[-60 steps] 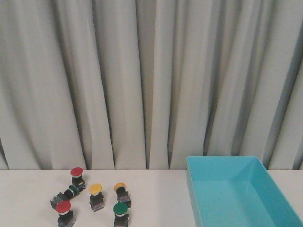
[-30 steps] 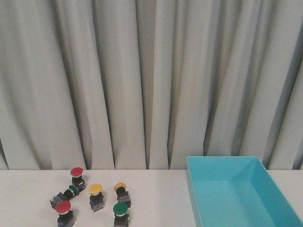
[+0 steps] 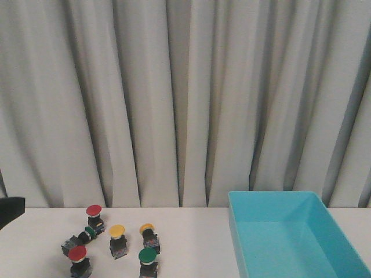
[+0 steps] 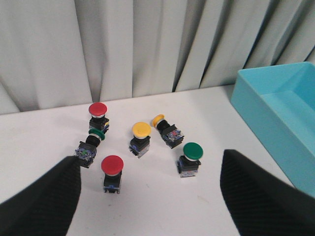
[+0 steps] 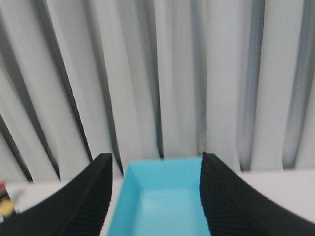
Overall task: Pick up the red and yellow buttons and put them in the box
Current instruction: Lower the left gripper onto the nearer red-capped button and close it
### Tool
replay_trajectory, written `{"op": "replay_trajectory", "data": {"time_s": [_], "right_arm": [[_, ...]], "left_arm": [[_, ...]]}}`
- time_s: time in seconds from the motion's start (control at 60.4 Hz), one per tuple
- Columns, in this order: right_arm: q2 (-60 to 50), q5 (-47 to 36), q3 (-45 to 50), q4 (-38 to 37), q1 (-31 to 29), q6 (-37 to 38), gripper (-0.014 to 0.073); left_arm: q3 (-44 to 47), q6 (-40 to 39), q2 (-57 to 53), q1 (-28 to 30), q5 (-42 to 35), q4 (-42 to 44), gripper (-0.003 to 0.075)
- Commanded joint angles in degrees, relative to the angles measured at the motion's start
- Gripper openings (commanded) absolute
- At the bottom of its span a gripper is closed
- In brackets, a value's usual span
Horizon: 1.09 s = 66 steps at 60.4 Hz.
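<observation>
Two red buttons [image 3: 93,210] [image 3: 77,253] and two yellow buttons [image 3: 117,231] [image 3: 146,228] stand in a cluster at the table's front left; one yellow leans over. The left wrist view shows the same red [image 4: 98,108] [image 4: 112,164] and yellow [image 4: 141,129] [image 4: 158,120] caps. My left gripper [image 4: 150,156] hangs open above and short of the cluster, holding nothing. The turquoise box [image 3: 290,237] sits at the right with nothing in it. My right gripper [image 5: 156,156] is open, facing into the box [image 5: 167,196].
Two green-capped buttons are mixed in: one upright [image 3: 147,255] [image 4: 192,151], one lying on its side [image 3: 88,233] [image 4: 96,132]. A grey curtain [image 3: 185,104] closes off the back of the table. A dark part of the left arm [image 3: 8,209] shows at the left edge.
A dark part of the left arm has come into the front view at the left edge. The buttons and box have not moved.
</observation>
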Motion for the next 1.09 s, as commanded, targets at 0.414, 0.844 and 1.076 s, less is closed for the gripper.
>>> {"op": "replay_trajectory", "data": {"time_s": [0.414, 0.844, 1.076], "right_arm": [[14.70, 7.47, -3.42, 28.46, -0.05, -33.21, 0.0403], [14.99, 7.82, -3.42, 28.13, -0.05, -33.21, 0.0403], [14.99, 7.82, -3.42, 28.13, -0.05, -33.21, 0.0403]], "left_arm": [[-29.37, -2.16, 42.28, -1.25, 6.78, 0.80, 0.0554], [-32.01, -3.63, 52.56, -2.85, 3.49, 3.69, 0.0513], [-31.95, -5.02, 55.12, -2.85, 2.85, 6.87, 0.0513]]}}
